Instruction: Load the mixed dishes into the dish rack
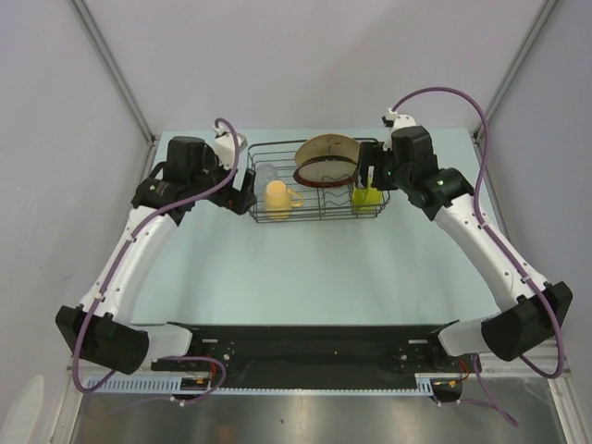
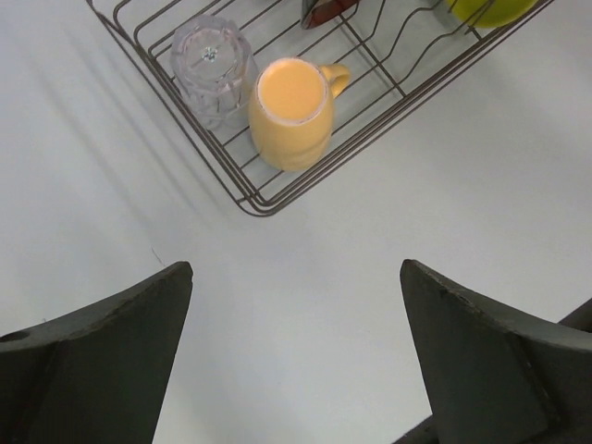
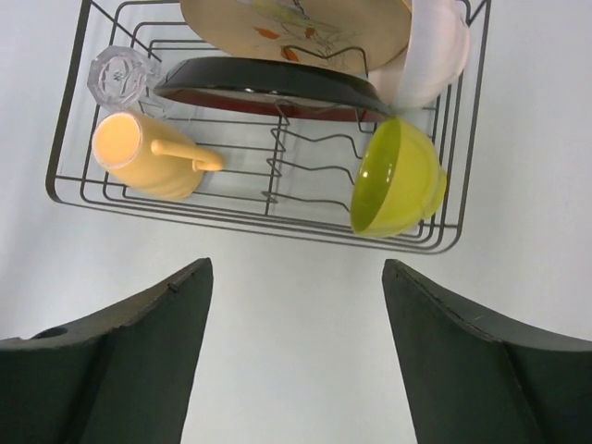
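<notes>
The black wire dish rack (image 1: 319,218) stands at the back of the table. It holds the yellow-orange mug (image 1: 277,197), the clear glass (image 1: 265,174), the leaf-pattern plate (image 1: 328,148), the dark-rimmed plate (image 1: 326,172) and the lime-green bowl (image 1: 366,198). The right wrist view shows the rack (image 3: 242,225), mug (image 3: 139,157), glass (image 3: 116,74), both plates (image 3: 305,28) (image 3: 268,83), lime bowl (image 3: 398,180) and white bowl (image 3: 433,51) inside it. My left gripper (image 1: 242,196) (image 2: 296,268) is open and empty by the rack's left end. My right gripper (image 1: 375,176) (image 3: 296,264) is open and empty at its right end.
The left wrist view shows the mug (image 2: 291,116) and the upside-down glass (image 2: 213,65) in the rack's corner (image 2: 250,199). Pale table surface (image 1: 314,277) lies in front of the rack. Grey walls and metal frame posts (image 1: 111,65) enclose the table.
</notes>
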Robot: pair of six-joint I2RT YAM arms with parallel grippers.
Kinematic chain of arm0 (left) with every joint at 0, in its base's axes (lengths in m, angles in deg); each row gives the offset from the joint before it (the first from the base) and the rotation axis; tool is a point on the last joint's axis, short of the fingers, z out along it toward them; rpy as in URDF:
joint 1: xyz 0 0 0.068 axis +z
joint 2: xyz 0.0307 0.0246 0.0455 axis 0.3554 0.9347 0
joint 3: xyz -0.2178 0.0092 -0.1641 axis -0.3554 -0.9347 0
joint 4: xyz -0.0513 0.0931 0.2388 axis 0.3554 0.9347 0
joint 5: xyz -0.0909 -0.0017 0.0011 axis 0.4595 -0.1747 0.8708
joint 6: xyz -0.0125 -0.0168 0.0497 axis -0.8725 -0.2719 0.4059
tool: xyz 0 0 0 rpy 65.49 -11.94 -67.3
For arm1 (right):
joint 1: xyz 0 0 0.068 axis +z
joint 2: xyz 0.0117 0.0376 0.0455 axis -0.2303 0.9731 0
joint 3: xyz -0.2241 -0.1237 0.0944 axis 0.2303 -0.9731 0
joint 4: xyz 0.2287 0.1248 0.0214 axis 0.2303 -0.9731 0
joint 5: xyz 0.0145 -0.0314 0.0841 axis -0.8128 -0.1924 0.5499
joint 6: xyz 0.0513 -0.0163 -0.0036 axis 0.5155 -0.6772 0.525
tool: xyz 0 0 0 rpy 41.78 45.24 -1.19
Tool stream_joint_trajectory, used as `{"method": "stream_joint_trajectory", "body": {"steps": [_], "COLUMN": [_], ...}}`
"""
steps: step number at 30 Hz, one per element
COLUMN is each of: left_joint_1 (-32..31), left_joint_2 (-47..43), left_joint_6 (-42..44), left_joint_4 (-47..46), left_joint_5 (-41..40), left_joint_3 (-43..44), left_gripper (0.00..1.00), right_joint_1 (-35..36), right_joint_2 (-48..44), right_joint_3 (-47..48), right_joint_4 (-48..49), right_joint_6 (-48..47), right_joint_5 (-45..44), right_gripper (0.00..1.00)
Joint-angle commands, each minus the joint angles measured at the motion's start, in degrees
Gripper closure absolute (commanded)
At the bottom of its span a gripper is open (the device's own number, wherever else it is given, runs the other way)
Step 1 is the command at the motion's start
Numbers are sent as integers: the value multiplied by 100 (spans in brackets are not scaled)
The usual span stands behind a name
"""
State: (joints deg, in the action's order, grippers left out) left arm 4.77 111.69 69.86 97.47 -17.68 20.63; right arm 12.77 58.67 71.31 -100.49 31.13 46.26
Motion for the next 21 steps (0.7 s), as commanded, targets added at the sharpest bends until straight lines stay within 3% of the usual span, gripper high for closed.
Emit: {"method": "stream_joint_trajectory", "body": {"steps": [1, 4, 5, 6, 9, 10, 11, 13, 21], "left_joint_1": [268, 436, 436, 436, 436, 436, 428, 428, 428], "left_joint_2": [-101, -91, -127, -232, -407, -452, -487, -514, -786], "left_joint_6": [-438, -289, -279, -253, -244, -209, -174, -103, -103], "left_joint_4": [948, 1126, 1039, 969, 846, 828, 836, 924, 793], "left_joint_5": [120, 784, 768, 742, 373, 312, 224, 162, 267], "left_joint_3": [472, 499, 447, 385, 280, 253, 227, 191, -11], "left_gripper": [0, 3, 11, 29, 62, 62, 59, 1, 0], "right_joint_1": [-147, -323, -358, -367, -324, -289, -254, -227, -113], "right_joint_2": [-507, -754, -780, -807, -912, -965, -1000, -1062, -1009], "right_joint_3": [-198, -374, -392, -401, -436, -445, -488, -524, -603], "right_joint_4": [-99, -81, -116, -221, -423, -441, -459, -442, -134], "right_joint_6": [440, 626, 661, 670, 635, 618, 609, 609, 644], "right_joint_5": [-13, 216, 233, 225, -21, -73, -135, -135, -21], "right_gripper": [1, 0, 0, 0, 0, 0, 0, 0, 0]}}
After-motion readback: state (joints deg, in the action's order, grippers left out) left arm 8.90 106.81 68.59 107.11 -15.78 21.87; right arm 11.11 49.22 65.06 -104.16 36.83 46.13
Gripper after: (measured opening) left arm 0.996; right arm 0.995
